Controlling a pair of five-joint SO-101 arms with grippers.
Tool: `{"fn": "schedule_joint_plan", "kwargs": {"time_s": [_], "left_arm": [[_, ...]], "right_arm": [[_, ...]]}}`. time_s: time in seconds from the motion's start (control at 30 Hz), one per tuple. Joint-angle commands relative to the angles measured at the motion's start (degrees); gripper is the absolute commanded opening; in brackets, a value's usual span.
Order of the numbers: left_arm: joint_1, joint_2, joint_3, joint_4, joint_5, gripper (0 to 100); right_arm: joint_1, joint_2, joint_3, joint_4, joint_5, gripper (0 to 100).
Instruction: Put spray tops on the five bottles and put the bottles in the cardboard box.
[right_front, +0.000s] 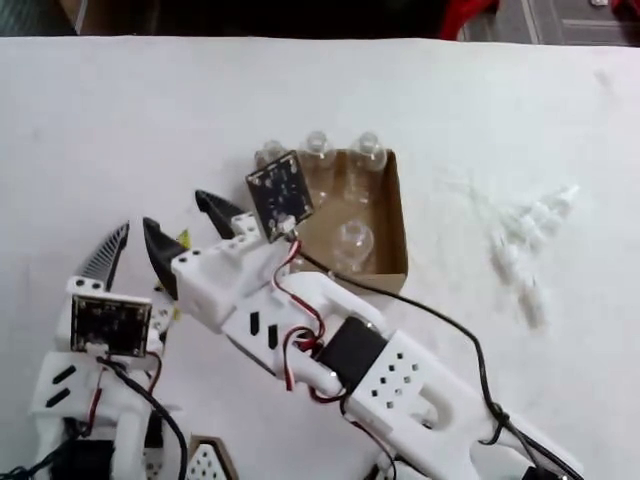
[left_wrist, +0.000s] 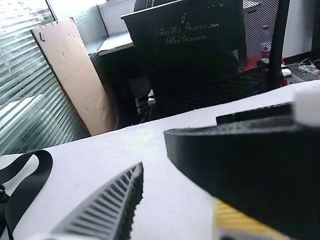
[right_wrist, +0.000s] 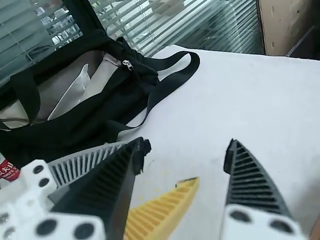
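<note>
— Well, where are the bottles (right_front: 352, 240) to be found?
— Four clear ones can be made out at the cardboard box (right_front: 392, 215). One lies inside it and three are lined up at its far edge; whether those stand inside or just beyond cannot be told. No tops are seen on them. The spray tops (right_front: 528, 238) are heaped on the tabletop (right_front: 120, 110), well apart from the box.
— And the hands?
— Both are released, and nothing is held. The right hand (right_front: 175, 212), with two black fingers, is spread just beside the box. The left hand (right_front: 152, 236), grey and yellow, is parted so close to it that the fingers are interleaved.
— How should the things be taken?
— The bottles are judged light, thin-walled and slick, so they are easily tipped or squeezed. The body is best gripped gently across its middle, with the neck left free. The tops are judged small and light, likely to skid when nudged, so each is best pinched at its collar.
</note>
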Motion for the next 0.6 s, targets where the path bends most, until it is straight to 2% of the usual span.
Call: {"fn": "schedule_joint_plan", "kwargs": {"time_s": [0.0, 0.2, 0.27, 0.37, 0.57], "left_arm": [[-2.4, -0.2, 2.5, -7.0, 0.5, 15], [-2.2, -0.2, 2.9, -8.4, 0.6, 19], [-2.2, -0.2, 3.5, -9.9, 0.6, 15], [-2.6, -0.2, 4.0, -13.5, -0.2, 1], [-5.0, -0.2, 4.4, -14.3, -1.9, 2]], "right_arm": [[-0.7, 0.0, -2.9, 0.1, -0.6, 24.0], [-0.7, 0.1, -2.9, 0.0, -0.6, 24.0], [-0.7, 0.1, -2.9, -0.1, -0.6, 24.0], [-0.6, 0.3, -2.8, -0.1, -0.6, 24.0], [-0.6, 0.2, -2.7, -0.1, -0.6, 23.7]]}}
